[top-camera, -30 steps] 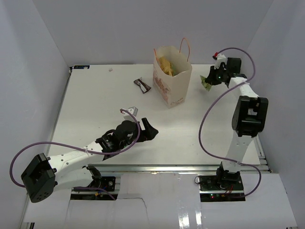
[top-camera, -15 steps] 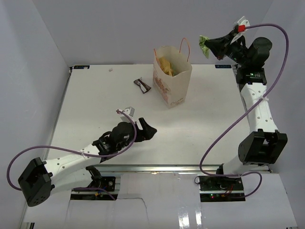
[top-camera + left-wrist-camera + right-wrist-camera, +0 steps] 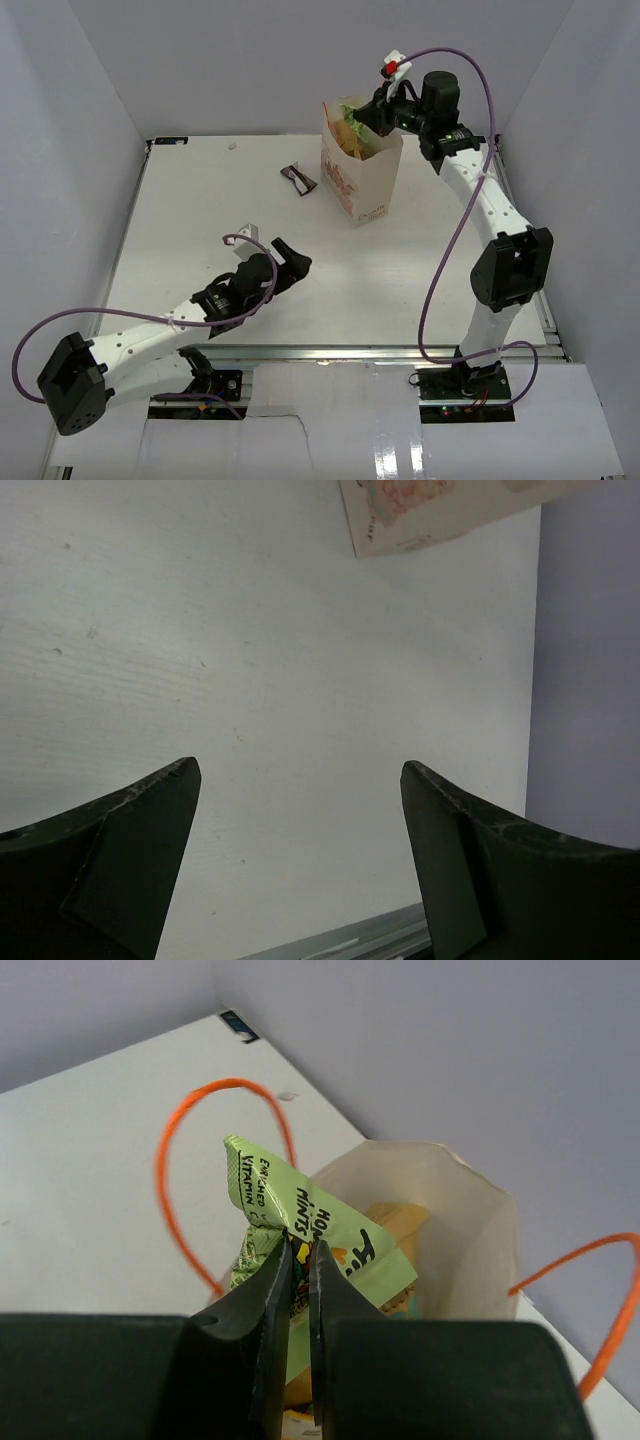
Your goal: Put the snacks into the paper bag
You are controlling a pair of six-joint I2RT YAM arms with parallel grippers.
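Observation:
The cream paper bag (image 3: 362, 182) with red cord handles stands at the table's far middle, a tan-yellow chip bag (image 3: 350, 140) showing inside. My right gripper (image 3: 362, 113) is shut on a green wrapper (image 3: 351, 112) and holds it over the bag's open mouth. In the right wrist view the green wrapper (image 3: 300, 1205) is pinched between the fingers above the bag's opening (image 3: 470, 1210). A dark brown wrapper (image 3: 299, 179) lies on the table left of the bag. My left gripper (image 3: 292, 258) is open and empty low over the table's middle; it also shows in the left wrist view (image 3: 300, 780).
The bag's bottom corner (image 3: 400, 520) shows at the top of the left wrist view. The table's front rail (image 3: 380, 352) runs along the near edge. Grey walls enclose the table on three sides.
My right arm has swung left with the green wrapper, from high beside the bag to over its mouth. My left gripper has drawn back a little toward the left.

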